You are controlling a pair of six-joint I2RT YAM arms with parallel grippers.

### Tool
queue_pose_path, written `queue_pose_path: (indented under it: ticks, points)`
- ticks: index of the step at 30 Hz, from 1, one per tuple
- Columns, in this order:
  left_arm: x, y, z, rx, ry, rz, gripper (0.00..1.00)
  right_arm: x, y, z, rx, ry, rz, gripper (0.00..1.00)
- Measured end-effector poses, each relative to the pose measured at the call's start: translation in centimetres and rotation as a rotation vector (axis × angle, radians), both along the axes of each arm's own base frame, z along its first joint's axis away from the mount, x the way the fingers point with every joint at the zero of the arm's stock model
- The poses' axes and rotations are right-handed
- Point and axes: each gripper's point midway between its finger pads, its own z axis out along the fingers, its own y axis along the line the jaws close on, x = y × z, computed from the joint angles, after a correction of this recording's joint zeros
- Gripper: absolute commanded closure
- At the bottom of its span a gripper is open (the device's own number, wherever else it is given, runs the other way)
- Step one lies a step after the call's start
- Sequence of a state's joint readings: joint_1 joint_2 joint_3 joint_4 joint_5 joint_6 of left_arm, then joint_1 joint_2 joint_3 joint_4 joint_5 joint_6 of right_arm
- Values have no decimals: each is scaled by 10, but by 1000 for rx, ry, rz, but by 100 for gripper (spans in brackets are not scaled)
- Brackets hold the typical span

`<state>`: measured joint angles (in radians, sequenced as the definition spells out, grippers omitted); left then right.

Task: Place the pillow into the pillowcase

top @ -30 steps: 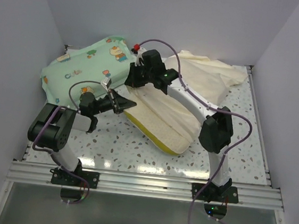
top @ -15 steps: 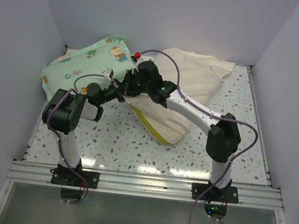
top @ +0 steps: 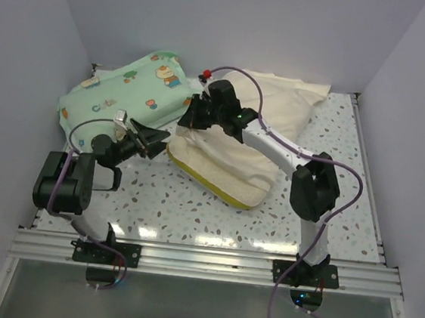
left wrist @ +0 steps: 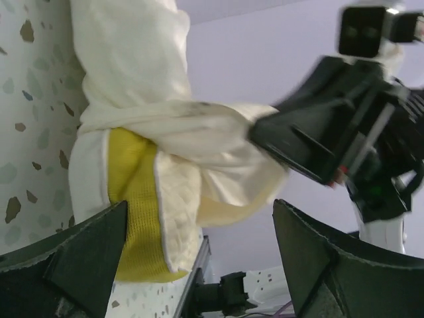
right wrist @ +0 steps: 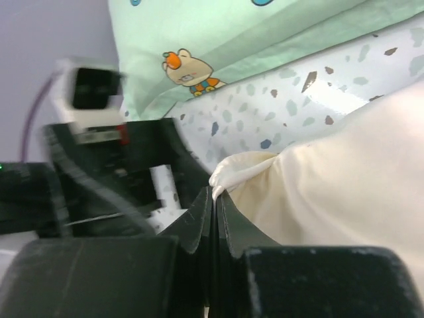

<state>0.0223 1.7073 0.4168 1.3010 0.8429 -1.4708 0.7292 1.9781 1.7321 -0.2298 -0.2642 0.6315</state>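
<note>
surface: speckled terrazzo table [top: 192,210], pale lilac walls [top: 287,30] | container: thin cream fabric pillowcase [top: 279,105] covers most of the quilted cream pillow [top: 229,183] mid-table, yellow end sticking out | count: two pillows, one a mint-green cartoon-print pillow [top: 121,89]; one case | left gripper [top: 157,139]: jaws wide, empty | right gripper [right wrist: 215,195]: pinching pillowcase edge
</note>
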Motion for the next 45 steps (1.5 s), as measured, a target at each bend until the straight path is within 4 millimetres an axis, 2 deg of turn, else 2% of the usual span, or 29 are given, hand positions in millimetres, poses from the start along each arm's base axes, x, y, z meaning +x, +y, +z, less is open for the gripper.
queue_pose_path:
  ticks: [2, 3, 5, 6, 9, 11, 12, 14, 15, 16, 17, 18, 19, 20, 21, 23, 24, 25, 28, 30, 32, 35, 40, 42, 44, 45]
  points:
    - [-16, 11, 20, 46, -112, -1, 7, 8, -2, -11, -7, 10, 8, 66]
    - [-21, 20, 29, 80, -174, 6, 6, 10, -1, -16, -8, 18, 17, 49]
    - [-35, 28, 46, 184, -302, -7, 3, 7, 2, -23, -10, 30, 49, 37]
    - [-40, 32, 52, 249, -364, -13, 1, 4, 3, -25, -12, 36, 67, 26]
    - [-38, 51, 62, 477, -500, -14, 0, -1, 1, -16, -1, 27, 110, 21]
    - [-30, 62, 68, 656, -592, -46, 0, -5, -10, -2, 1, 17, 125, 20]
    - [-26, 64, 71, 741, -640, -74, 0, -6, -23, 7, 2, 4, 119, 20]
    - [-25, 59, 72, 897, -743, -152, 0, -12, -65, 24, -9, -11, 88, 24]
    - [-27, 49, 71, 966, -806, -208, 0, -16, -94, 31, -20, -21, 57, 27]
    - [-33, 35, 68, 1012, -868, -276, 0, -23, -129, 37, -35, -33, 14, 31]
    - [-40, 21, 63, 1055, -920, -332, 1, -26, -156, 39, -49, -38, -26, 33]
    - [-53, -2, 54, 1106, -1009, -425, 1, -31, -188, 39, -65, -52, -78, 35]
    - [-65, -21, 48, 1121, -1080, -496, 2, -37, -221, 33, -90, -41, -139, 35]
    - [-86, -48, 37, 1143, -1186, -603, 3, -46, -250, 21, -118, -7, -189, 35]
    - [-101, -63, 28, 1147, -1248, -671, 3, -53, -274, 7, -141, 30, -235, 35]
    - [-138, -96, 2, 1151, -1391, -838, 4, -70, -308, -27, -192, 135, -290, 39]
    - [-148, -104, -9, 1156, -1425, -890, 5, -79, -319, -46, -218, 195, -299, 41]
    - [-160, -115, -20, 1158, -1465, -954, 5, -87, -323, -61, -233, 247, -295, 41]
    - [-174, -144, -50, 1190, -1551, -1067, 5, -117, -327, -104, -267, 412, -241, 37]
    - [-177, -159, -64, 1208, -1586, -1106, 4, -130, -324, -120, -262, 500, -198, 35]
    - [-177, -173, -74, 1224, -1609, -1119, 4, -133, -321, -129, -246, 538, -178, 31]
    - [-171, -188, -74, 1241, -1651, -1082, 3, -134, -319, -135, -220, 549, -176, 32]
    - [-160, -205, -63, 1251, -1721, -999, 4, -117, -313, -146, -173, 537, -178, 36]
    - [-156, -212, -62, 1251, -1733, -986, 4, -112, -311, -155, -160, 538, -179, 49]
    - [-152, -219, -65, 1251, -1736, -988, 5, -111, -308, -161, -137, 549, -179, 65]
    - [-151, -223, -68, 1252, -1734, -995, 6, -110, -307, -163, -128, 554, -177, 81]
